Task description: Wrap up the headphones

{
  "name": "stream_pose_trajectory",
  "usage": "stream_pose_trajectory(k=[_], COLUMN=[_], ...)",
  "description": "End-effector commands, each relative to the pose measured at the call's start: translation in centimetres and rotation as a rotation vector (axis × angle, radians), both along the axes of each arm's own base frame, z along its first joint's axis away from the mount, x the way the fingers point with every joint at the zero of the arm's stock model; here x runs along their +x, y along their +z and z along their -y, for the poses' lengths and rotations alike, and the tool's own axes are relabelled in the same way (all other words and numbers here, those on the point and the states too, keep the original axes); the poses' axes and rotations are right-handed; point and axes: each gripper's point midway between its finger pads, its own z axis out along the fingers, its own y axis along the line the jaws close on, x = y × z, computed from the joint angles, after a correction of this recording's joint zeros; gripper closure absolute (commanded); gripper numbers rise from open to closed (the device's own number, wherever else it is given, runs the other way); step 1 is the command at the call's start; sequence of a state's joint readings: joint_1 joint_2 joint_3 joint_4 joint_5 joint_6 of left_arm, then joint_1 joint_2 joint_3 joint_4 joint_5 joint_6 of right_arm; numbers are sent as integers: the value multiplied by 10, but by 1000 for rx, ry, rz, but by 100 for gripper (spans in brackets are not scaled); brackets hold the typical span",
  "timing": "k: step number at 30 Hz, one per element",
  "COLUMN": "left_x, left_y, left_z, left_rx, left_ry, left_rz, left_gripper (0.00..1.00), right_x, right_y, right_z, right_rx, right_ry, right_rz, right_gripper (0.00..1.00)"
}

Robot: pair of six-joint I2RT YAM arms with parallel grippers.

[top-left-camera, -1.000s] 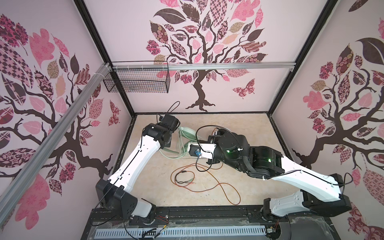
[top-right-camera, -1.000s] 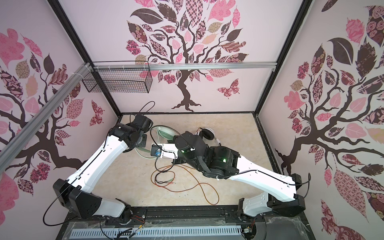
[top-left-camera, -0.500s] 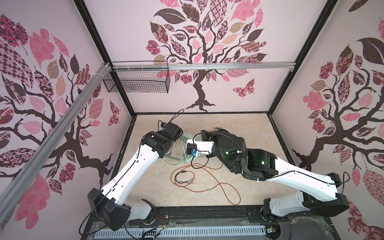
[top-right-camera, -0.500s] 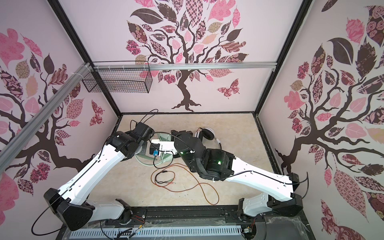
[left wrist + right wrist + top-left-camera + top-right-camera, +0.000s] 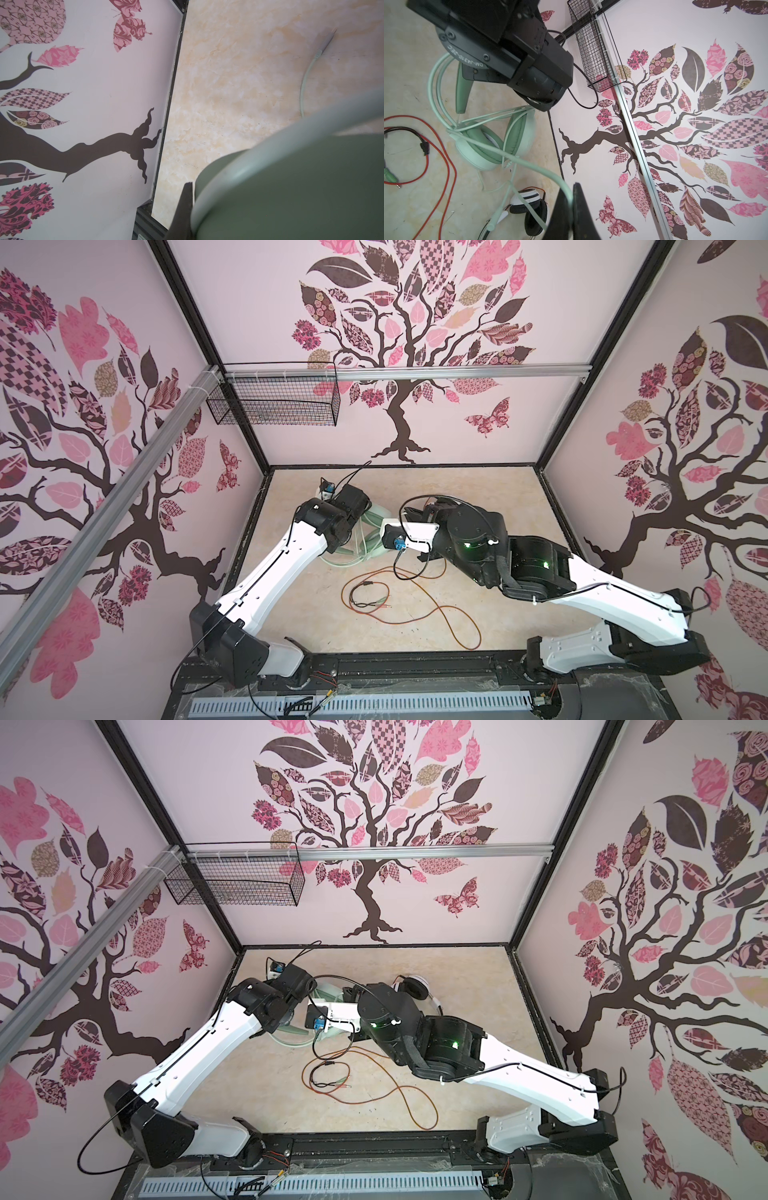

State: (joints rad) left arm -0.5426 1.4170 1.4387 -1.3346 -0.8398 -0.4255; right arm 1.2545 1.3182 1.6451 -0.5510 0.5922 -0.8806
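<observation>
Your right gripper (image 5: 568,194) pinches the pale green cable (image 5: 529,164), lower centre; left gripper (image 5: 467,75) clamps the mint-green headset (image 5: 481,143) by its band. Wire basket (image 5: 274,406) hangs upper left.

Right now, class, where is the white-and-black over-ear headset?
In a top view the white-and-black headset lies toward the beige table's back, right of centre, partly hidden behind the right arm, with the mint-green headset to its left.

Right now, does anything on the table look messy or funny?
Yes. The orange cable sprawls in loose loops across the middle of the table, not wrapped at all. The pale green cable crisscrosses in tangled loops over the green headset, with one strand stretched tight above the table.
</observation>
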Motion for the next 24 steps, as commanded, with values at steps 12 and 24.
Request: stream_pose_trajectory(k=[12, 24], left_x=[19, 24], left_y=[52, 75], left_z=[-12, -23], left_rx=[107, 212], left_ry=[64, 80], left_rz=[153, 192], left_gripper=[100, 100], right_x=[-25, -24], right_y=[49, 42], right_z=[12, 23], right_rx=[257, 264], right_ry=[62, -16], right_rz=[-199, -300], right_gripper=[100, 100])
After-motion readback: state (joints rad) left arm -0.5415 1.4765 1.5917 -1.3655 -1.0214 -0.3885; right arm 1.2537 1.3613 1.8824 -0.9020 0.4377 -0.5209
